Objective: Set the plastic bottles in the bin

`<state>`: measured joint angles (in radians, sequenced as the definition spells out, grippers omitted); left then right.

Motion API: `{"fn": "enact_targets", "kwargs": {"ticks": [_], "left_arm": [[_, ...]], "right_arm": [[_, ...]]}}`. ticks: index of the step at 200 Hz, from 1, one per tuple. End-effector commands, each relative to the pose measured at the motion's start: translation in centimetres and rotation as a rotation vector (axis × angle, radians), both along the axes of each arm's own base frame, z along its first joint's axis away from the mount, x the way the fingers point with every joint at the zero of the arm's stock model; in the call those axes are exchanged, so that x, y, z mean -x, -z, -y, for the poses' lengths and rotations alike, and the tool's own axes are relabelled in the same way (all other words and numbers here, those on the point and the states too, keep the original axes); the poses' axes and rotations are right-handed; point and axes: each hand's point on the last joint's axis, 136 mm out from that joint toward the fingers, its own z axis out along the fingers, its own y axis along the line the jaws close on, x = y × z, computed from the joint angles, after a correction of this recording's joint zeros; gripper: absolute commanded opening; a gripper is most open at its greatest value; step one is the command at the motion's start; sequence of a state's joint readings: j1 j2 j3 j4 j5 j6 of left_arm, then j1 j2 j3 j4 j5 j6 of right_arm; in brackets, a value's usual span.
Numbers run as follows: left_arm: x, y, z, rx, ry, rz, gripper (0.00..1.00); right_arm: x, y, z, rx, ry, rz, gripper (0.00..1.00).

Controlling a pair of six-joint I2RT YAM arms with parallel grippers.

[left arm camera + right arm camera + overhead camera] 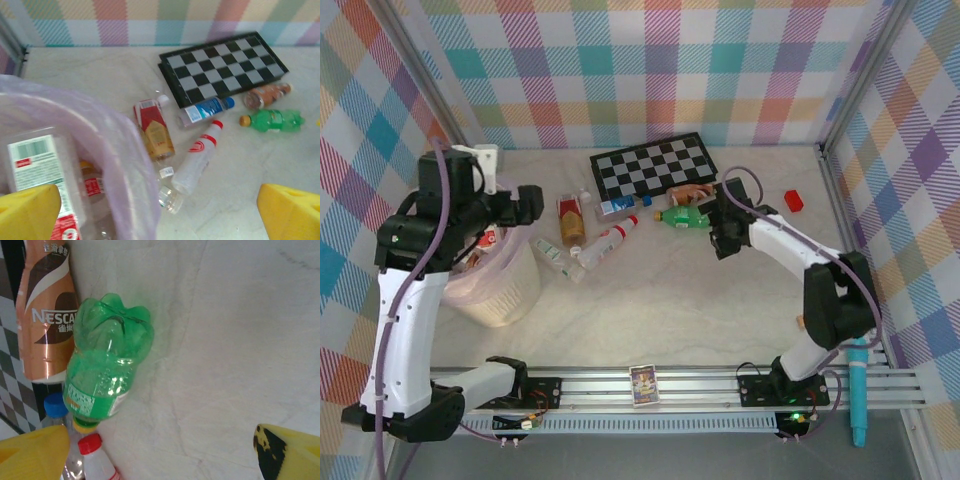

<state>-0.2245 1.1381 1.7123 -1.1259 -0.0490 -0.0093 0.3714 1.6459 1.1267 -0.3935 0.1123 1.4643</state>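
Beside the green bottle [107, 365], a brown "NESCA"-labelled bottle [45, 315]; both arms' jaws apart.

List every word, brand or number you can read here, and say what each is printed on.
"NESCA": on the orange-brown bottle; the end of the word curves out of sight.
Small characters above and under it: too small to read.
Green bottle, label: too small to read.
Red-labelled bottle, blue-capped bottle, red-capped bottle, white-labelled bottle: print blurred, unreadable.
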Motion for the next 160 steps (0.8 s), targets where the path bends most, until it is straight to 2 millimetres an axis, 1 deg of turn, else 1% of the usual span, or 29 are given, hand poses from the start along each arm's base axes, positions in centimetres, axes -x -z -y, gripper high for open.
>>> {"fn": "enact_targets", "kwargs": {"ticks": [1, 14, 29, 59, 77, 102, 128, 144, 160], "left_arm": [[0.3, -0.1, 1.1, -0.061, 0.026, 0.005, 1.0], [0.3, -0.1, 2.6, -0.062, 0.073, 0.01, 1.0], [0.2, -0.4, 4.1, -0.049, 0.12, 0.024, 1.0], [0.1, -1.2, 6.1, -0.014, 0.185, 0.044, 1.0], [0.0, -1.5, 6.3, 0.002, 0.188, 0.056, 1.0], [0.2, -1.6, 6.2, 0.009, 0.184, 0.06, 1.0], [0.5, -1.6, 6.1, 0.011, 0.183, 0.059, 1.0], [0.5, -1.6, 6.2, 0.018, 0.184, 0.056, 1.0], [0.5, -1.6, 6.3, 0.025, 0.187, 0.054, 1.0]], "right_arm": [[-2.5, -0.6, -1.5, -0.066, 0.034, 0.017, 0.95], [-3.2, 0.3, -1.7, -0.066, 0.052, -0.002, 0.95], [-4.4, 0.7, -2.0, -0.065, 0.069, 0.012, 0.94], [-6.5, 2.0, -2.5, -0.067, 0.106, 0.001, 0.94], [-7.5, 3.1, -2.8, -0.067, 0.124, -0.015, 0.94], [-8.1, 4.1, -2.3, -0.026, 0.168, -0.027, 0.9], [-8.1, 4.5, -2.0, -0.011, 0.183, -0.031, 0.82], [-8.0, 4.9, -1.9, -0.004, 0.18, -0.038, 0.75], [-7.7, 4.9, -1.6, 0.005, 0.176, -0.035, 0.66]]}}
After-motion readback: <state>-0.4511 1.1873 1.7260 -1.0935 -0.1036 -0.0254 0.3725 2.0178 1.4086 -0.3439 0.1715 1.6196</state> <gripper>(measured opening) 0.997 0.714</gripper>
